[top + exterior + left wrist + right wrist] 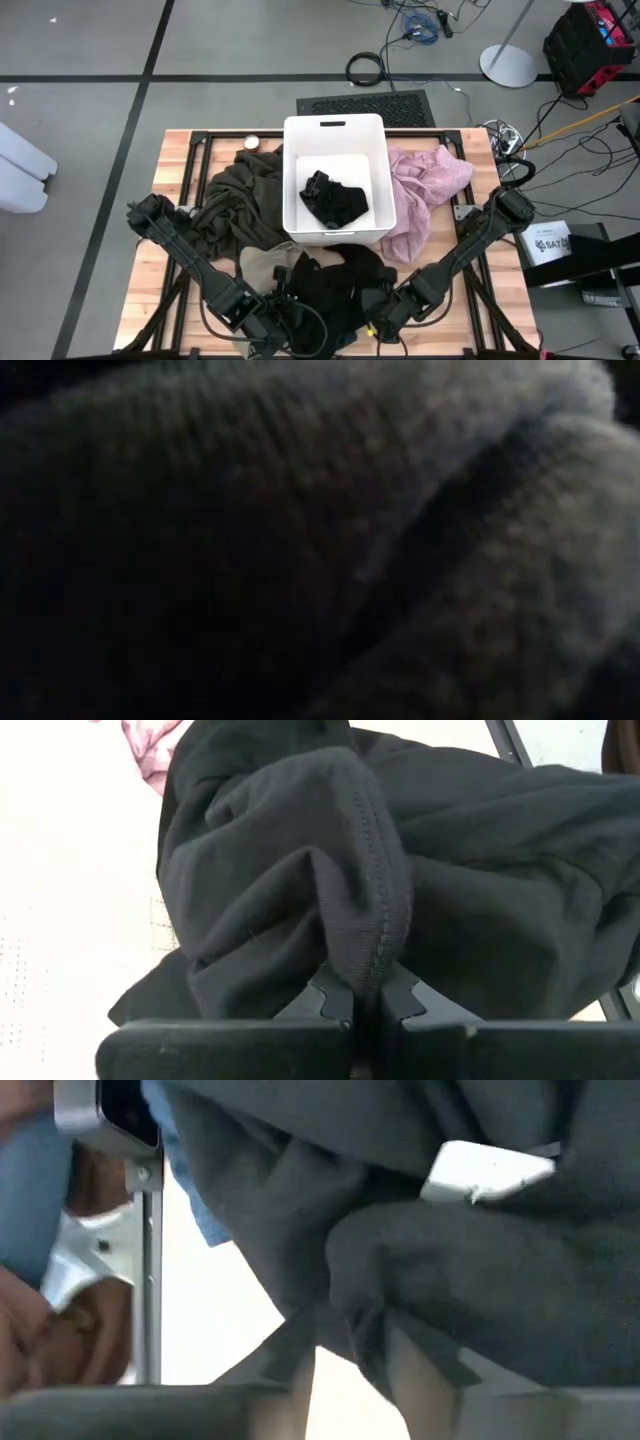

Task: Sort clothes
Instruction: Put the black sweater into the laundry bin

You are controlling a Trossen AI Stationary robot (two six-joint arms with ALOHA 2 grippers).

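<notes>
A black garment [335, 285] lies bunched at the table's near middle, partly over a beige one [262, 262]. My left gripper [365, 990] is shut on it at its left side [283, 303]. My right gripper [350, 1370] stands at its right side [375, 308], fingers a little apart, with a fold of the black cloth [375, 1345] between them. Behind, a white bin [335, 122] holds another black piece [335, 198]. An olive garment [235, 195] lies heaped against the bin's left wall, and a pink one [425, 190] lies along its right wall. My left gripper pinches a raised fold of the black garment along its stitched hem [380, 955] between its two fingers, slanting down from the table's near left. The rest of the garment lies slack on the table. Of my right gripper, I cannot tell whether its fingers touch the fold between them.
The low view is filled by dark cloth [300, 540] right in front of the camera. A small round object [252, 142] sits at the far left of the bin. Bare wood shows at the table's near left [160, 300] and near right [500, 300].
</notes>
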